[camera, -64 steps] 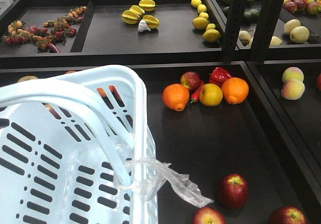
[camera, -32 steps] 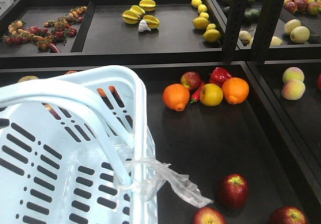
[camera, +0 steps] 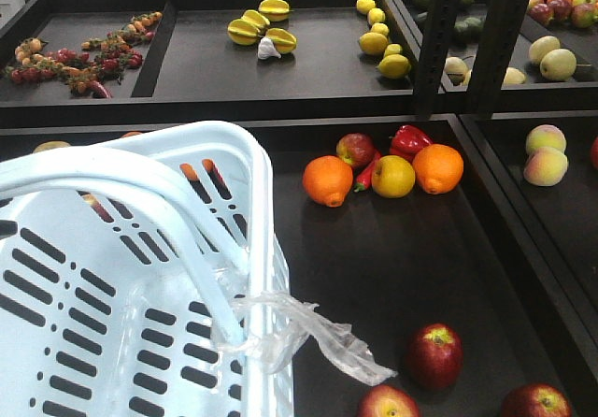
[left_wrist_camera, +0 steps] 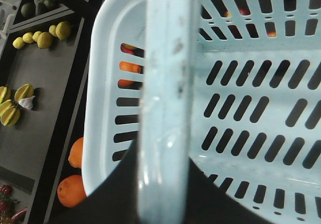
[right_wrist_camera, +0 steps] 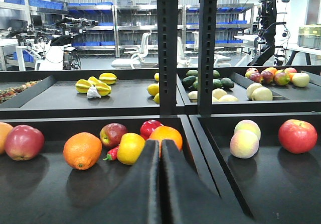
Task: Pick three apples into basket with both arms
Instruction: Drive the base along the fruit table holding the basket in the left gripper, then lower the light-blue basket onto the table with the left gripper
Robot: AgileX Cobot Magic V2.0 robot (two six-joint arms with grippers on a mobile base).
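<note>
Nothing moved, L pincer point(left_wrist_camera: 163, 153) grips basket point(camera: 140, 342) handle, R pincer point(right_wrist_camera: 160, 142) clenched, 3 apples point(camera: 434, 354) in tray point(camera: 374, 267) by basket

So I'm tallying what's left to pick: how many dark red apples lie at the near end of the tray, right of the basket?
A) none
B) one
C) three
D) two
C: three apples show right of the basket in the front view, two of them cut off by the picture's bottom edge.

Right fingers point(right_wrist_camera: 148, 184) pressed together, low over dark tray point(right_wrist_camera: 45, 194), facing orange point(right_wrist_camera: 82, 150) and yellow apple point(right_wrist_camera: 131, 147).
</note>
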